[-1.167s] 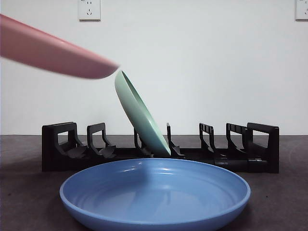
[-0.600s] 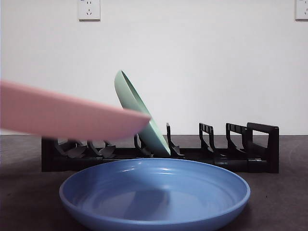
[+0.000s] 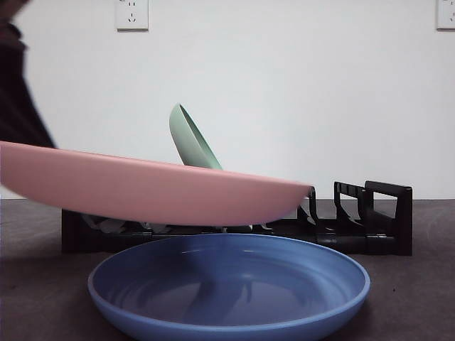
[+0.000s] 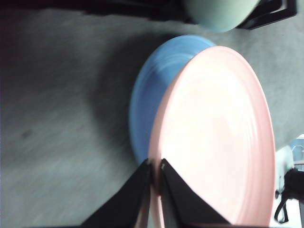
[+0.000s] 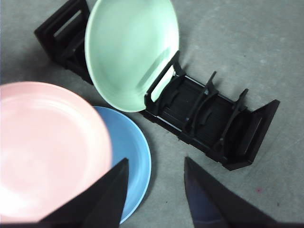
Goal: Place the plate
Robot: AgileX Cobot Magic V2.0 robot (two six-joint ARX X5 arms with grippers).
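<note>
One black rack (image 3: pixel 370 220), three plates. Pink plate (image 3: pixel 156 188) hangs nearly flat above blue plate (image 3: pixel 227 284) on table; green plate (image 5: pixel 130 52) leans in rack. Left gripper (image 4: pixel 155 166) pinches pink rim. Right gripper (image 5: pixel 156 168) spread, holding nothing.

held plate (image 3: pixel 156 190) above table plate (image 3: pixel 227 291), rack (image 3: pixel 370 220) behind

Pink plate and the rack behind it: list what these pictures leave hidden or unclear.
- Front view: the pink plate covers the rack's left slots and the green plate's base; its left end is cut by the edge.
- Left wrist view: the left gripper hides the rim it clamps; motion blur.
- Right wrist view: the pink plate covers most of the blue plate.
</note>
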